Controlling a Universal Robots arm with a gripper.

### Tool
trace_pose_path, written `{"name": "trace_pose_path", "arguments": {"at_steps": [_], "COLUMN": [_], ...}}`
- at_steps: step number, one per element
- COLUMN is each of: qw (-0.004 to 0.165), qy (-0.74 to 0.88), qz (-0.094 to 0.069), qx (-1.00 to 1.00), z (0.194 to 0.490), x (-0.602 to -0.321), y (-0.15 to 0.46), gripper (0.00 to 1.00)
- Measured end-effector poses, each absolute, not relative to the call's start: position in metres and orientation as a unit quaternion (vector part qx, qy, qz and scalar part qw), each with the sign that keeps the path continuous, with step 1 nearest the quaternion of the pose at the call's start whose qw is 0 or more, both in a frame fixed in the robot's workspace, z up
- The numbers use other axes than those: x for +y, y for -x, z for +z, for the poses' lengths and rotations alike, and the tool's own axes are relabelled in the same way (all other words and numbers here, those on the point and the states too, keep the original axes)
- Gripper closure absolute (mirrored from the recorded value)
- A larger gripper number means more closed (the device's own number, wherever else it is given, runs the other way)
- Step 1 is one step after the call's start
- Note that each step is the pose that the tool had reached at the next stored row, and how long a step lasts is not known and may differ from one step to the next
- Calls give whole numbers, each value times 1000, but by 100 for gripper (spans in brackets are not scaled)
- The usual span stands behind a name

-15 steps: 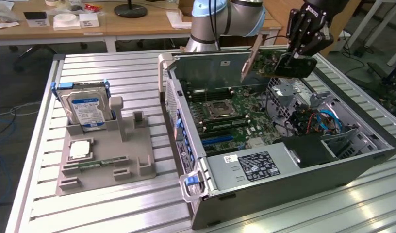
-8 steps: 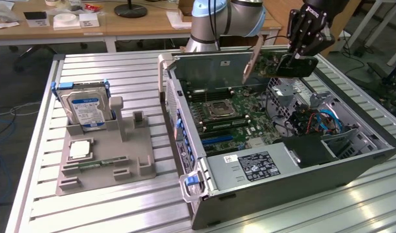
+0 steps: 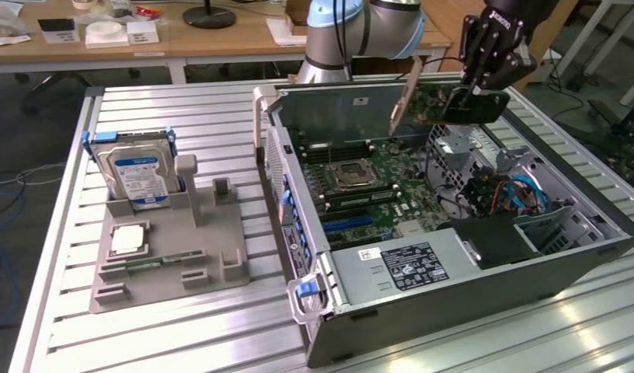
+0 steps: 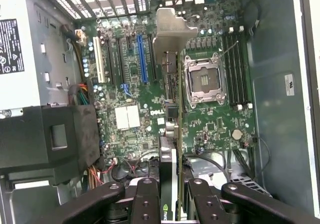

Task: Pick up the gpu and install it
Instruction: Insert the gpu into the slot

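My gripper [image 3: 471,109] [image 4: 175,204] is shut on the gpu [image 3: 426,105] [image 4: 172,29], holding the card on edge above the open computer case [image 3: 483,268]. Its pale metal bracket [image 3: 403,97] hangs at the end toward the exterior view's left. The wrist view looks down the card's thin edge, with a black finger [image 4: 147,199] on each side of it. Below lies the green motherboard [image 3: 369,183] [image 4: 210,124]. Its blue expansion slot [image 3: 348,224] [image 4: 142,59] sits a little to one side of the card's line, and the card hangs apart from the board.
A grey holder [image 3: 172,264] at the exterior view's left carries a blue-framed hard drive [image 3: 139,175], a processor chip [image 3: 127,238] and a green memory stick [image 3: 156,263]. Inside the case are the power supply [image 3: 400,268], the CPU socket [image 4: 205,79] and cables [image 3: 514,194]. The arm's base [image 3: 338,39] stands behind.
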State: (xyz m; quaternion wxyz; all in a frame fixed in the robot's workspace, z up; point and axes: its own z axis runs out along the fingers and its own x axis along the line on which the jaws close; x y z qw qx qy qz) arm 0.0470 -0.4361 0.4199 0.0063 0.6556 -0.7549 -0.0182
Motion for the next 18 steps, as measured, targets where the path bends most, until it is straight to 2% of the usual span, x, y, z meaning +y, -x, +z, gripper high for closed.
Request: {"name": "trace_pose_path", "arguments": {"at_steps": [10, 11, 18], "qw": [-3, -21, -20], "qy": [-669, -689, -689], "qz": [-10, 5, 4], "qx": [-744, -725, -725], "z": [418, 413, 413], "x": [-436, -436, -436], "y": [-43, -33, -33], "gripper": [74, 74, 74]}}
